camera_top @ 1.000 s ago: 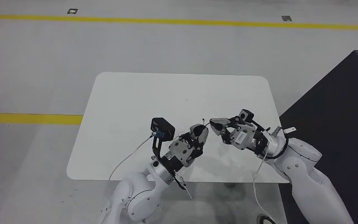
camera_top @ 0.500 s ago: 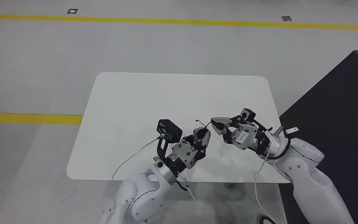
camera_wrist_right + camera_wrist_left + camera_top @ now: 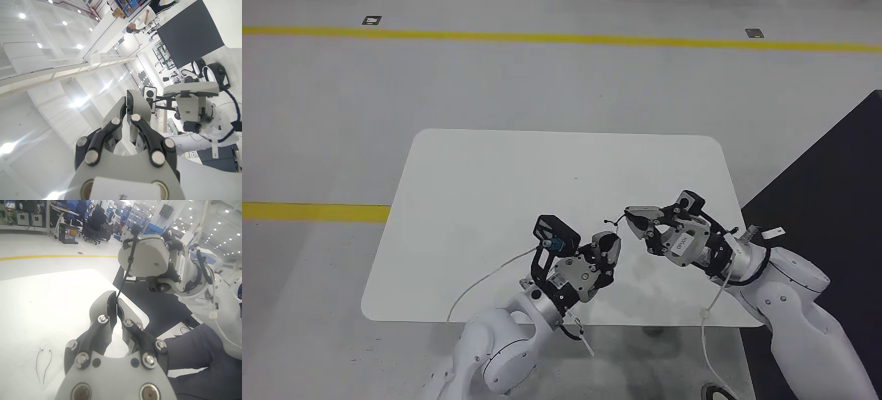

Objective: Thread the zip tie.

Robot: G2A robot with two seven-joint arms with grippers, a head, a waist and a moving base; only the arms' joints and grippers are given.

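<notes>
A thin black zip tie (image 3: pixel 125 273) stretches between my two grippers above the white table's (image 3: pixel 492 200) front right part. My left gripper (image 3: pixel 115 297) is shut on its lower end, the strap rising from between the pads. The strap runs up across my right gripper (image 3: pixel 124 249), where a small knot-like head sits partway along it. In the top view the left gripper (image 3: pixel 606 248) and right gripper (image 3: pixel 635 216) face each other closely, with the zip tie (image 3: pixel 616 220) between them. In the right wrist view my right gripper (image 3: pixel 126 104) has its pads pressed together; the strap is hidden there.
Two spare black zip ties (image 3: pixel 44 364) lie on the table near its front. A dark panel (image 3: pixel 842 180) stands off the table's right side. The table's front edge (image 3: pixel 145 317) lies just below the grippers. The far and left parts of the tabletop are bare.
My left arm has shifted right and a little toward the table's front edge, its wrist turning. My right gripper has drifted slightly right. The tie stays held between them.
</notes>
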